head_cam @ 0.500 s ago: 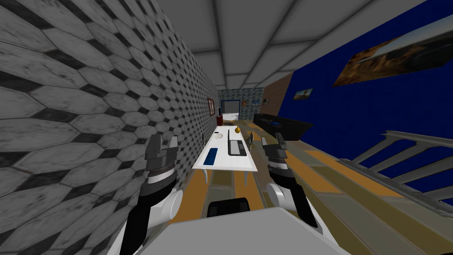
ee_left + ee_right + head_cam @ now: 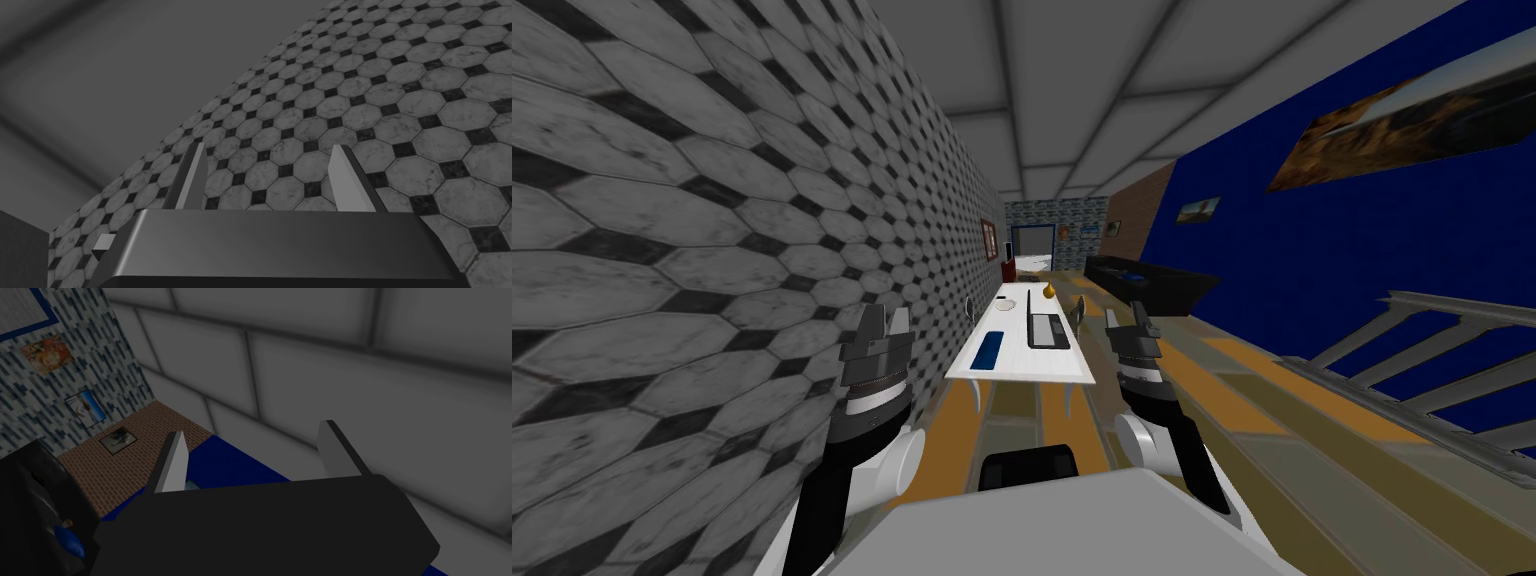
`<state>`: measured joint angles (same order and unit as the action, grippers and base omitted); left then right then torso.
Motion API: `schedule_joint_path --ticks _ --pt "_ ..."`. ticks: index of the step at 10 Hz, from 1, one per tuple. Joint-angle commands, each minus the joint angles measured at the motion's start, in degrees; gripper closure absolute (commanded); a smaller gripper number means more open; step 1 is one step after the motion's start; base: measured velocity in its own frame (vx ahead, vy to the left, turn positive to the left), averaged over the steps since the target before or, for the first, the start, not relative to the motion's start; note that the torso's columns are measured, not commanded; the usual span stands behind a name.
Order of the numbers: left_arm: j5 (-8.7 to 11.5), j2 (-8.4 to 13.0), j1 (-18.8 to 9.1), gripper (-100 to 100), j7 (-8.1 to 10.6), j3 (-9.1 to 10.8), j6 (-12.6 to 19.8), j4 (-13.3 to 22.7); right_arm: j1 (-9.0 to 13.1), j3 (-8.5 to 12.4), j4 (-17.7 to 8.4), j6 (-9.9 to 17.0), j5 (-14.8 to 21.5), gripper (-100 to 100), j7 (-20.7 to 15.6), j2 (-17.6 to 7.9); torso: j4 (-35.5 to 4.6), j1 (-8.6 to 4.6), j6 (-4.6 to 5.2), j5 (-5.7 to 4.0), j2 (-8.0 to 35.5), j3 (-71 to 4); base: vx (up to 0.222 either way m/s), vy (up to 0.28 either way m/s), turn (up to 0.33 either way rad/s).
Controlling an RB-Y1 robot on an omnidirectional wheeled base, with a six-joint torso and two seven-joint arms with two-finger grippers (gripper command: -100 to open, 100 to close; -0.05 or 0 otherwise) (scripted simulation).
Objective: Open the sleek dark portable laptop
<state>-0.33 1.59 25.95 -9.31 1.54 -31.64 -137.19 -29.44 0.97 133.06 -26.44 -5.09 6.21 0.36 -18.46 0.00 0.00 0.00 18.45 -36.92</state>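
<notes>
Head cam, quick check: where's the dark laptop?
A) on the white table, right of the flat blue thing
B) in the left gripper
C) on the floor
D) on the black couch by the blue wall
A: the dark laptop lies on the white table, just right of the flat blue item.

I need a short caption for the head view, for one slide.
Left gripper and right gripper, both open, raised short of a white table bearing the dark laptop.

White table (image 2: 1032, 368): blue flat item (image 2: 989, 349), white dish (image 2: 1004, 307), gold vase (image 2: 1049, 292); black furniture (image 2: 1157, 285) beyond.
</notes>
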Motion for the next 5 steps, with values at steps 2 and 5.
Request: schedule_joint_path --ticks 2,5 --pt "0.0 0.0 0.0 0 0.00 0.00 0.0 0.0 0.0 0.0 0.0 0.0 0.0 0 0.0 0.0 -8.5 0.00 0.00 0.00 8.5 -16.9 0.000 0.000 0.000" --pt "0.0 0.0 0.0 0 0.00 0.00 0.0 0.0 0.1 0.2 -0.4 0.3 0.4 -100 -0.4 -1.6 -21.1 0.00 0.00 0.00 21.2 -42.3 0.003 0.005 0.007"
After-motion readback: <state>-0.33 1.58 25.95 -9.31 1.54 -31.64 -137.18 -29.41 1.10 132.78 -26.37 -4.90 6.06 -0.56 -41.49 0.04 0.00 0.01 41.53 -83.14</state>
